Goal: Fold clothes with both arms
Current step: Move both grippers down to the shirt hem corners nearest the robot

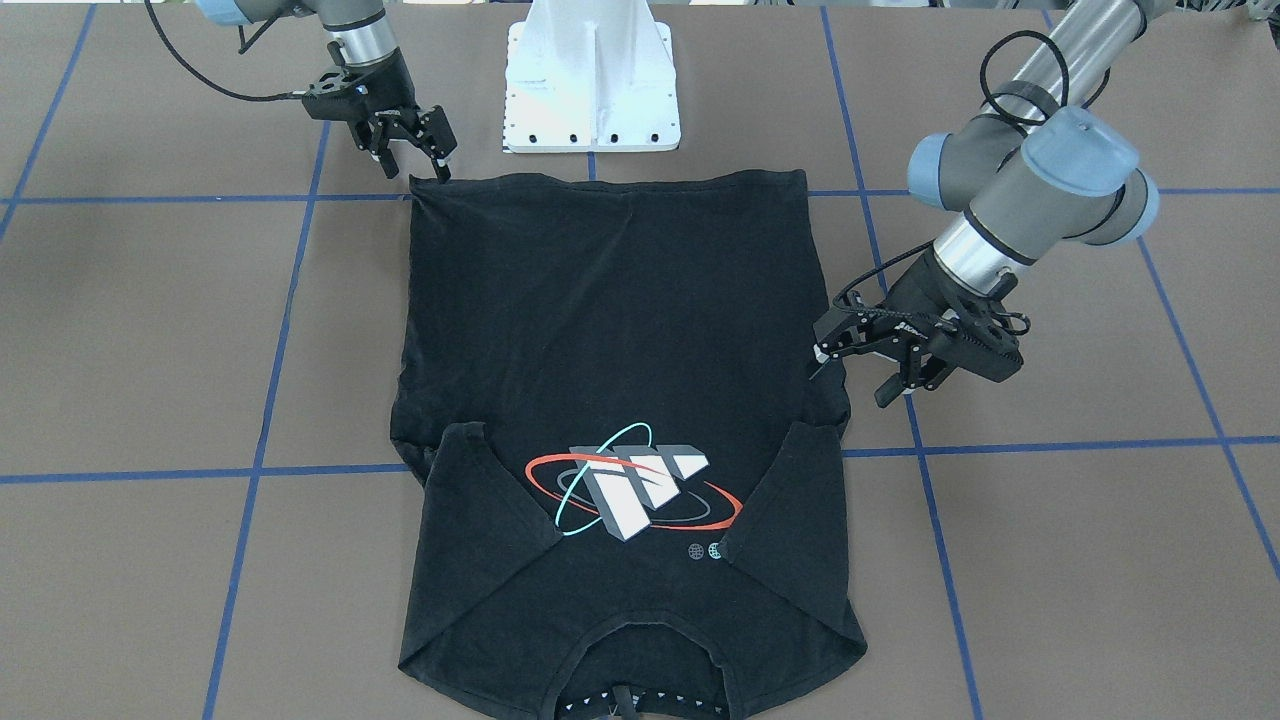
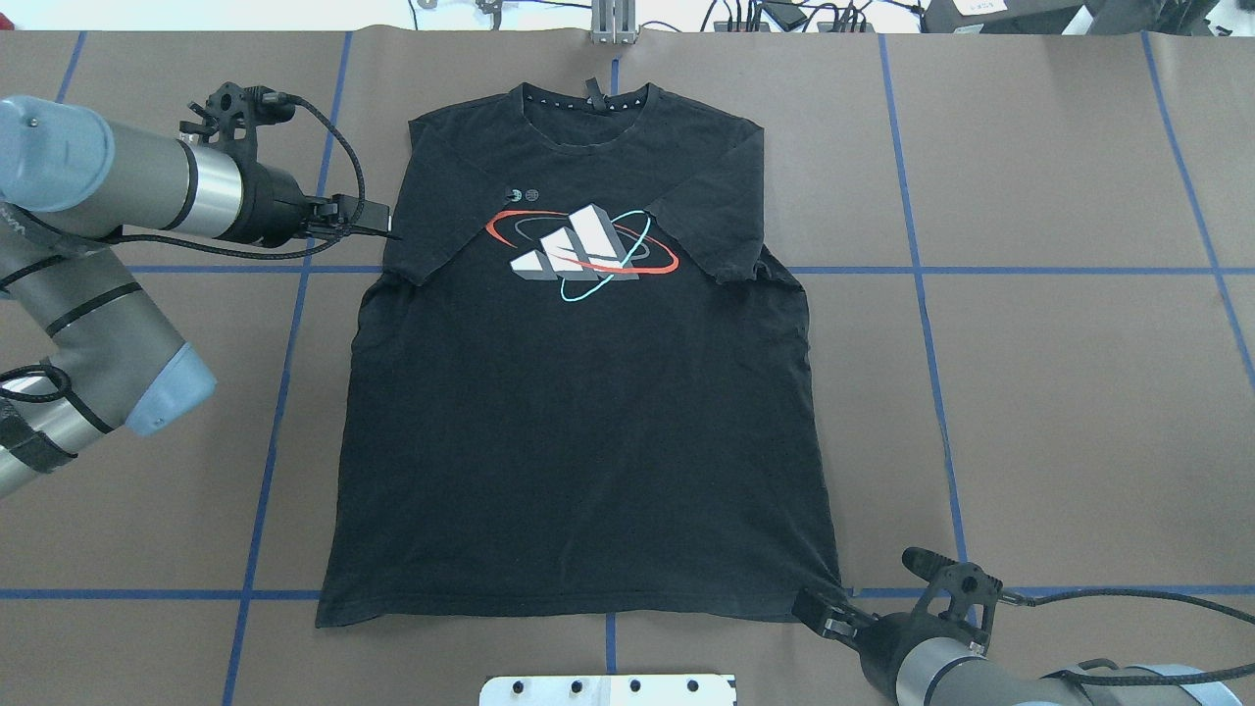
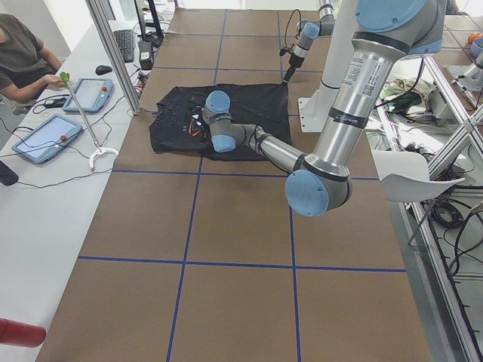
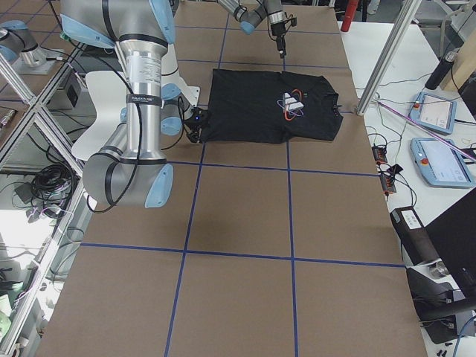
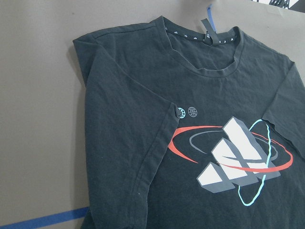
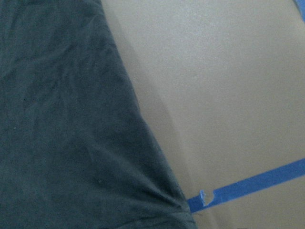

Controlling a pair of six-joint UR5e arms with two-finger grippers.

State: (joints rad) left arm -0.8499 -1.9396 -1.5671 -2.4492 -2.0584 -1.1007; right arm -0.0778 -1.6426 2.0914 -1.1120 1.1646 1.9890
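Silver-grey arms (image 1: 985, 245), light-blue joint caps (image 1: 1080, 150), black cables (image 2: 1128, 591)

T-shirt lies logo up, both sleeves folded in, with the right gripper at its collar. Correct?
No: the right gripper is at a hem corner of the T-shirt, not the collar, as the overhead exterior view shows. Logo up and both sleeves folded in are right.

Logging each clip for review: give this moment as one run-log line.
T-shirt flat, logo up, sleeves folded in | left gripper open at side edge near sleeve | right gripper at puckered hem corner, grip unclear
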